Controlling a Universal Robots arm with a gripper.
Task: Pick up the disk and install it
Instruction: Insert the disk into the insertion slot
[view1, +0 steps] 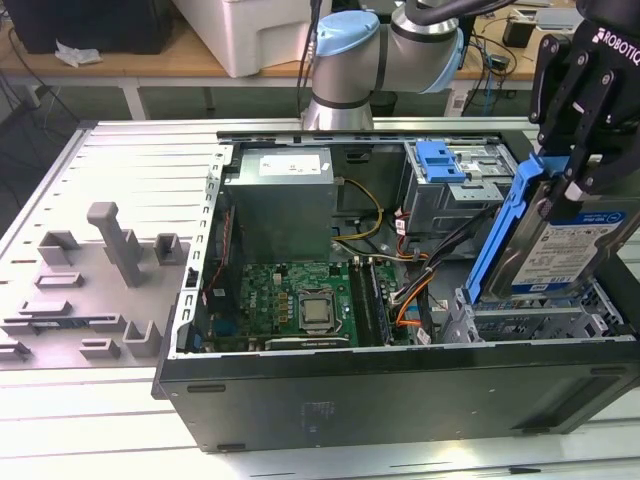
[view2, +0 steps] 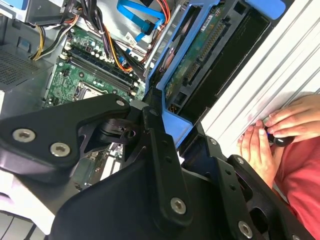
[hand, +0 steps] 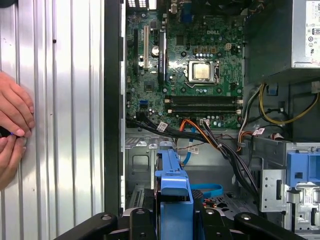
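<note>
**benchrat:** Disk (view1: 572, 250) check, going across the exterior view from its left. Along the table's (view1: 130, 145) left edge sit the grey blocks (view1: 115, 240). Next is the open computer case (view1: 400, 390). It's got the power box (view1: 280, 205) at its back edge, the board (view1: 290, 300) flat on its floor and orange and black cables (view1: 415, 290) bunched mid-case. A blue clip (view1: 440, 160) sits up on the cage at the back. The disk hangs over the case's front corner on the exterior view's right, with its low end just above the drive bay (view1: 530, 322).

**solderjoe:** Why's it tipped up like that? And has the gripper (view1: 566, 165) really got it?

**benchrat:** Yep, the jaws are pinched on the disk's top end, across the blue frame, and both wrist views show that too. The long axis runs steeply up and down, with the top leaning toward the exterior view's right. The label faces that camera, and the circuit side shows in the second wrist view. My guess is that holding it by one end leaves the other end free to meet the bay first. The tilt probably also keeps it off the cables. The connector end looks like the low one, but I can't swear to it.

**solderjoe:** Whose hands (hand: 12, 125) are those?

**benchrat:** Some person's, resting on the table just outside the case wall.
</note>
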